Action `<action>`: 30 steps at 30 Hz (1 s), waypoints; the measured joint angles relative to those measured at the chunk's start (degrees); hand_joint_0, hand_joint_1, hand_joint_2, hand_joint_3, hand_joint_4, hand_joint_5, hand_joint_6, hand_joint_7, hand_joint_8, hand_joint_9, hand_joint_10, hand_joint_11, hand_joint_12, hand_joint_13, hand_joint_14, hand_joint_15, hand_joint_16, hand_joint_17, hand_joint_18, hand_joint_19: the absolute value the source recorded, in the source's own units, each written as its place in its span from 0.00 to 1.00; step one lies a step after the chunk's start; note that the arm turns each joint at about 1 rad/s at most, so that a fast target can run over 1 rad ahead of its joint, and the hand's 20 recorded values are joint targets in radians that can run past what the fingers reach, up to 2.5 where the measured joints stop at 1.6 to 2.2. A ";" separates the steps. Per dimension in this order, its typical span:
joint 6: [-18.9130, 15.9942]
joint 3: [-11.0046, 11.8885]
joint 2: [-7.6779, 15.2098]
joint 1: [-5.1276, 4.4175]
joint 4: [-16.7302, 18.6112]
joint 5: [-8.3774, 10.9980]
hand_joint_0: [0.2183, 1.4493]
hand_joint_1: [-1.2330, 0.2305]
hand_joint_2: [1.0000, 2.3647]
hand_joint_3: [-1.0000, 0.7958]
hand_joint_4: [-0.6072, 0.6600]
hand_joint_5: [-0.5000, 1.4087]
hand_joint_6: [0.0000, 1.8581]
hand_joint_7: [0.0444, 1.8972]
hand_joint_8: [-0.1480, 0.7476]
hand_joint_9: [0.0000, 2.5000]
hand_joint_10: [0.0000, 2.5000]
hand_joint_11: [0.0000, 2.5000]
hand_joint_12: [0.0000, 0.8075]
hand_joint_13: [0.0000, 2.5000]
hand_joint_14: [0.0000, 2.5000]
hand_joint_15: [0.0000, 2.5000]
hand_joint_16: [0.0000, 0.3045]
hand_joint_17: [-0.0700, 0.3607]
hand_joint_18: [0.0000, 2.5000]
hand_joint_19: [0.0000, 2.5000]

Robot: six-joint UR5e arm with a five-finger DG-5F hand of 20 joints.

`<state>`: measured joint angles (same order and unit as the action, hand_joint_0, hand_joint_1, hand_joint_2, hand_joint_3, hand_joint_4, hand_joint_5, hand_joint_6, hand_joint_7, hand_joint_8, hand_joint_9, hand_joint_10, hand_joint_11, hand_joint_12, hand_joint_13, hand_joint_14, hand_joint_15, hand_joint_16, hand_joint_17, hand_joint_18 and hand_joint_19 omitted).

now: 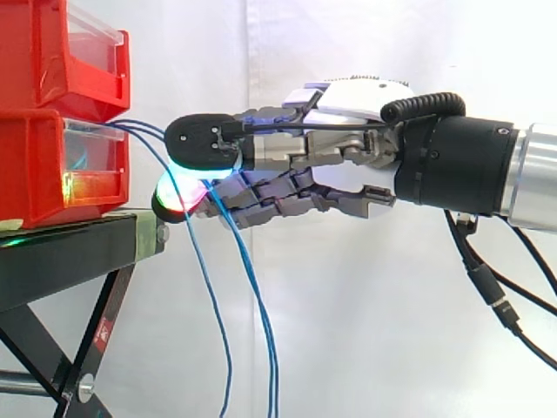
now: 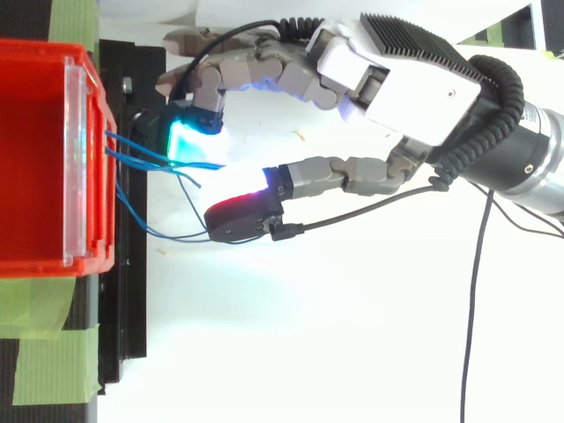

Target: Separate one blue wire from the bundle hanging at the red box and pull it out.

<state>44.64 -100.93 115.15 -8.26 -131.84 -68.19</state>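
Wires, blue (image 1: pixel 264 322), run from red box (image 1: pixel 35 165) across hand (image 1: pixel 348 157), drooping below.

Black stand (image 1: pixel 65 261) — red bins (image 1: pixel 35 174) stacked on it.

**Layout about the robot hand.** The robot hand (image 1: pixel 348 161) enters from the right. Just left of its tip stands the lower red plastic bin (image 1: pixel 52 170), and the upper red plastic bin (image 1: pixel 61 52) is stacked on that one, above and left of the hand. Both rest on a black metal stand (image 1: pixel 70 252), below and left of the hand. Thin blue wires (image 1: pixel 265 331) run from the lower bin's front to the hand's tip and hang beneath it. A white curtain (image 1: pixel 365 331) hangs behind.
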 measured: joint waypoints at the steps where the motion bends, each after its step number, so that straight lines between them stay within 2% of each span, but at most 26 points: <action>1: 0.00 0.00 -0.01 0.03 0.00 -0.04 0.36 0.39 0.01 0.38 0.56 0.16 0.40 0.54 0.53 0.23 0.00 0.16 0.48 0.14 0.00 0.07 0.18 0.46 0.12 0.09; 9: 0.37 0.01 -1.28 -0.05 -0.64 -0.16 0.36 0.36 0.02 0.42 0.56 0.15 0.42 0.51 0.54 0.27 0.00 0.21 0.49 0.17 0.00 0.09 0.18 0.45 0.13 0.10; 14: 0.73 0.02 -2.54 -0.35 -3.05 0.11 0.36 0.36 0.01 0.42 0.57 0.16 0.42 0.52 0.55 0.30 0.01 0.24 0.49 0.24 0.00 0.14 0.18 0.45 0.15 0.10; 16: 0.75 0.03 -3.06 -0.48 -4.13 0.28 0.36 0.36 0.01 0.42 0.57 0.16 0.42 0.52 0.55 0.31 0.01 0.24 0.49 0.30 0.01 0.17 0.18 0.44 0.15 0.10; 21: 0.25 0.03 -3.46 -0.70 -5.75 0.93 0.37 0.35 0.01 0.41 0.57 0.16 0.41 0.54 0.55 0.32 0.01 0.24 0.47 0.37 0.01 0.23 0.17 0.43 0.16 0.10; 25: -2.23 0.06 -3.50 -1.22 -6.94 2.25 0.37 0.35 0.01 0.41 0.57 0.16 0.41 0.54 0.56 0.33 0.01 0.25 0.46 0.42 0.01 0.26 0.16 0.42 0.16 0.10; 30: -6.72 0.07 -3.53 -2.11 -8.99 3.89 0.37 0.35 0.01 0.41 0.58 0.16 0.41 0.55 0.56 0.33 0.01 0.23 0.47 0.45 0.01 0.24 0.16 0.41 0.17 0.09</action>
<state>37.93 -100.86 111.63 -10.37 -140.82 -64.30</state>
